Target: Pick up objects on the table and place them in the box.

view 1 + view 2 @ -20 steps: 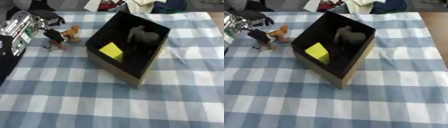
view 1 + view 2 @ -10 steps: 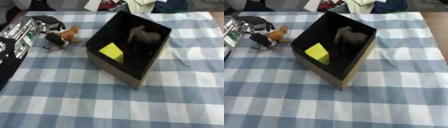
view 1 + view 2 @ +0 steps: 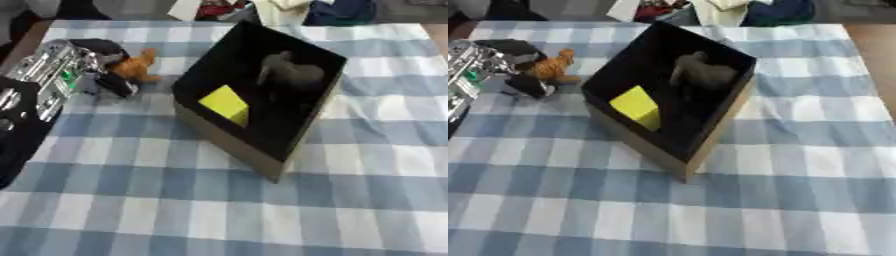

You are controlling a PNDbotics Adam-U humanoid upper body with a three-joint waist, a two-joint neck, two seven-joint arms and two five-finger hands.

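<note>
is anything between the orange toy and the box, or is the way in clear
Nothing visible lies on the cloth between the orange toy and the box. Only the box's own near wall stands there, so the toy must go up over its rim. The left hand is right at the toy.

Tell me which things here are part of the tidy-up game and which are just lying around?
Part of the job:
- black box
- yellow block inside it
- dark grey toy inside it
- orange toy animal on the cloth
- left hand, reaching around that toy

Just lying around:
- pile of clothes past the table's far edge
- checked tablecloth
</note>
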